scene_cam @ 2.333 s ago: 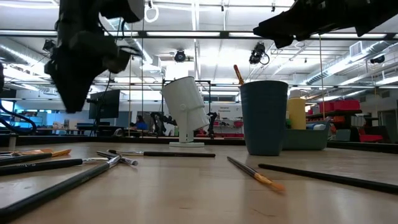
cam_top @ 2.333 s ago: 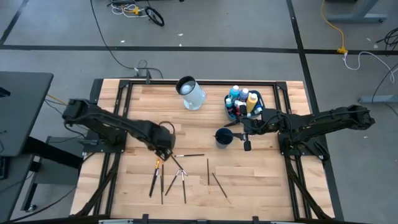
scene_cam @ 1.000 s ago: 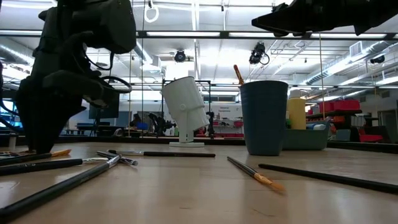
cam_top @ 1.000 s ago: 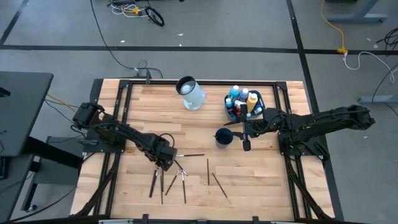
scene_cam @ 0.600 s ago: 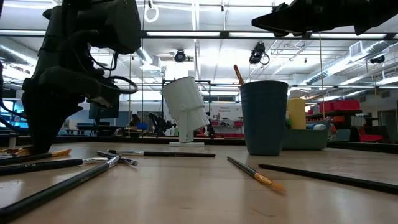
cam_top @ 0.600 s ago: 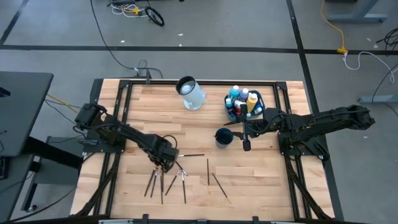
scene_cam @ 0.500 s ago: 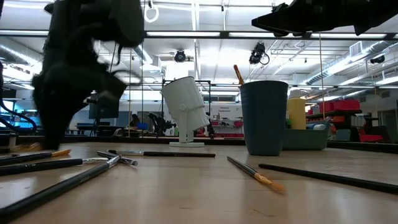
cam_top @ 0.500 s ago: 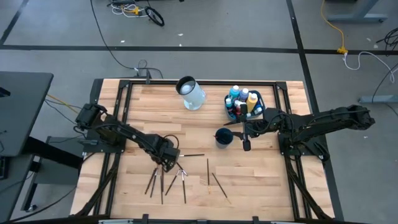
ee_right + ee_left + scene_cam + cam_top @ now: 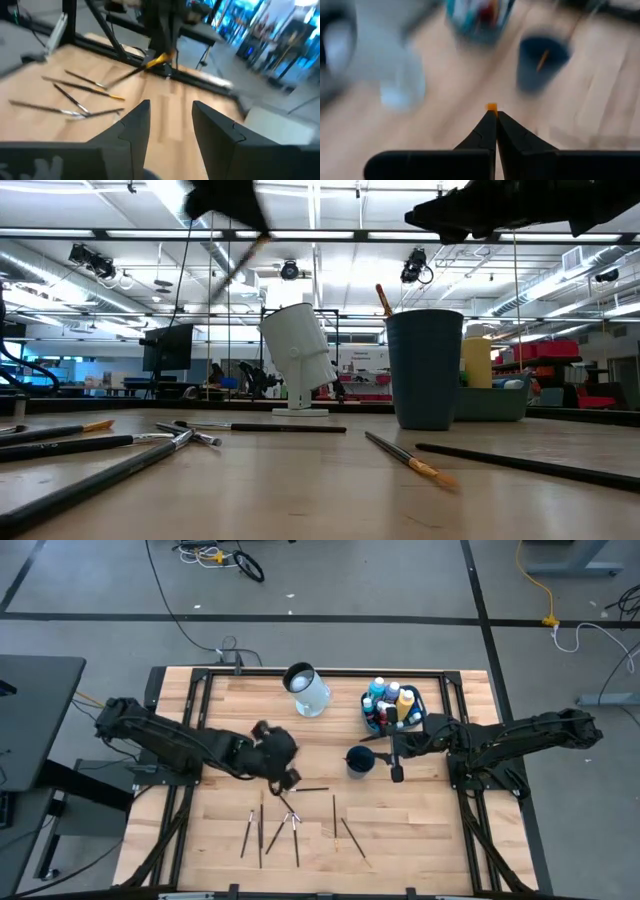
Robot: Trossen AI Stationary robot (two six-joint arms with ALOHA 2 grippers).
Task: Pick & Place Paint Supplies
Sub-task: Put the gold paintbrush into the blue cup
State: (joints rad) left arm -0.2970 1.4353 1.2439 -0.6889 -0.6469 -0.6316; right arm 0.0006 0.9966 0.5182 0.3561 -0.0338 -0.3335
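Observation:
My left gripper [image 9: 287,778] hangs above the table's middle left, shut on a thin dark-handled paintbrush [image 9: 131,71] with an orange end. Several more paintbrushes [image 9: 296,825] lie flat on the wood near the front edge. The dark blue cup [image 9: 358,758] stands upright with one brush [image 9: 384,298] in it. Beside the cup, on its right, my right gripper [image 9: 397,770] hovers open. The teal tub [image 9: 372,722] behind it holds the white-capped paint bottles [image 9: 392,698]. My left gripper pinches the paintbrush between its two fingers close to the orange end [image 9: 491,106], which sticks out just past the fingertips. The fingers come from above. The brush is lifted clear of the table, its dark handle [image 9: 117,78] slanting down and away below the gripper.
A white and pale-blue jug [image 9: 308,690] stands at the back middle. A single brush [image 9: 310,789] lies crosswise just right of my left gripper. Bare wood lies between the jug, the cup and the brushes.
My left gripper was down at the brushes on the left with its fingers apart. It has shut on the orange-ended brush, then risen and swung toward the table's right and far side. The brush has come up clear of the wood. My right arm has stayed still.

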